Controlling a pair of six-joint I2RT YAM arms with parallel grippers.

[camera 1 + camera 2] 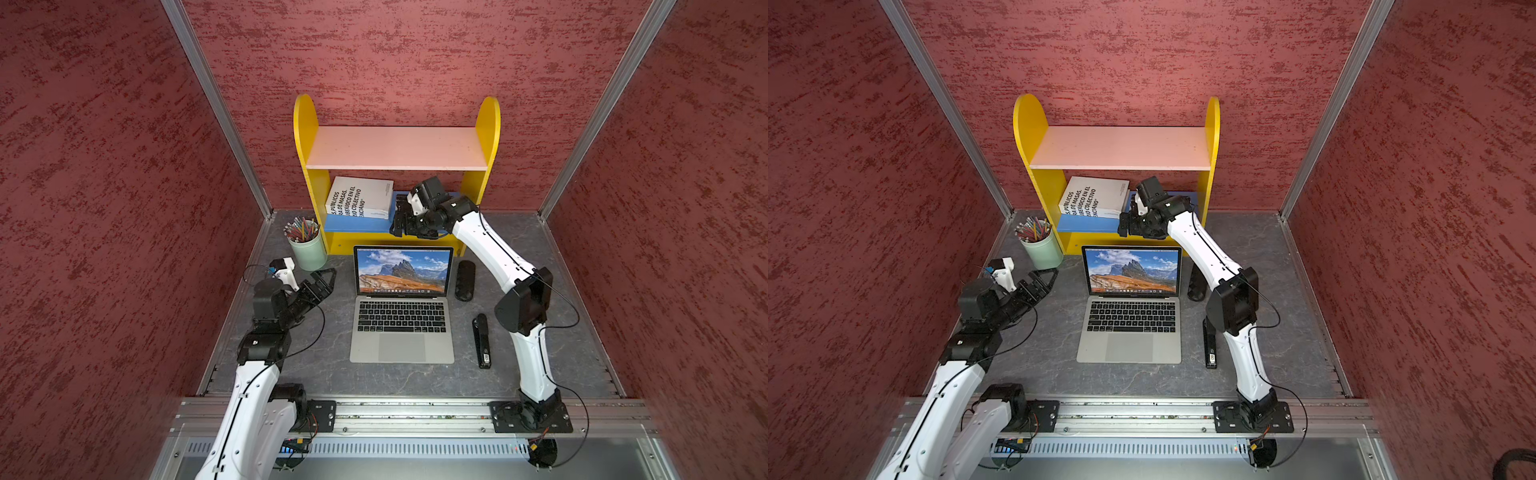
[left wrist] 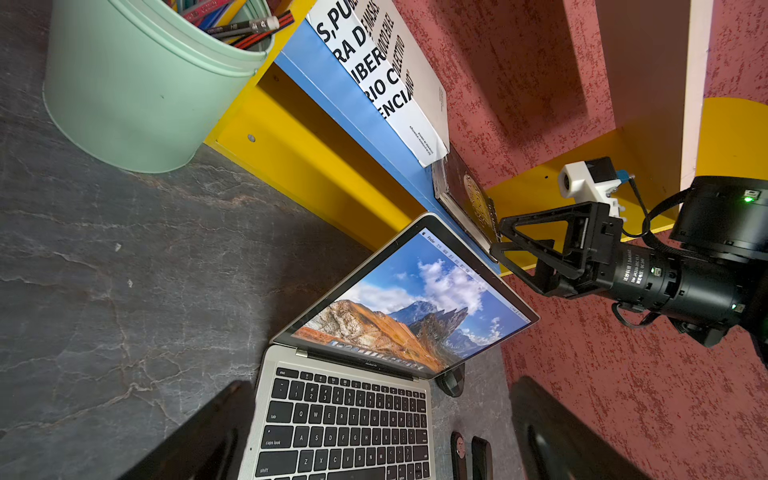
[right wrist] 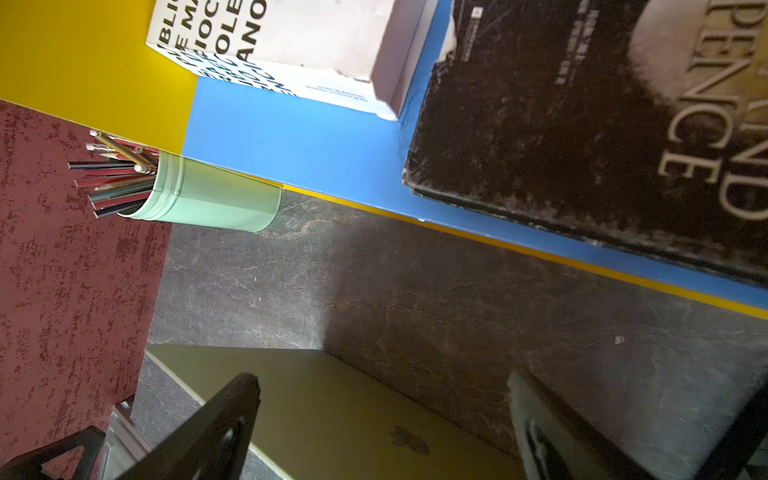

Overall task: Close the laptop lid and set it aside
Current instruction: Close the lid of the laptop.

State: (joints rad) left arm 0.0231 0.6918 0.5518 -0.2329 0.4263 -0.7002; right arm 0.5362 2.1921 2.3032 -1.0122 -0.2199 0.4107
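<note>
Sitting open mid-table, the laptop [image 1: 402, 328] has its keyboard toward the arm bases. The lid [image 1: 403, 270] is up, with a mountain picture on the screen, just in front of the shelf [image 1: 305, 166].

Your right gripper [image 1: 397, 218] hangs behind the lid's top edge, level with the blue lower board. Its jaws are spread wide and hold nothing. In the right wrist view the lid's silver back with the logo lies between the fingers [image 3: 232, 415]. I can't tell whether it touches the lid edge.

Your left gripper [image 1: 326, 280] is left of the laptop, clear of it and near the cup [image 1: 309, 249] of pencils. It's fully spread and empty too, pointing at the laptop.

On the blue board a white book [image 1: 361, 197] lies beside a black book [image 3: 561, 124].

Right of the laptop are a black oval object [image 1: 465, 280] by the screen and a stapler [image 1: 482, 340] by the keyboard.
</note>
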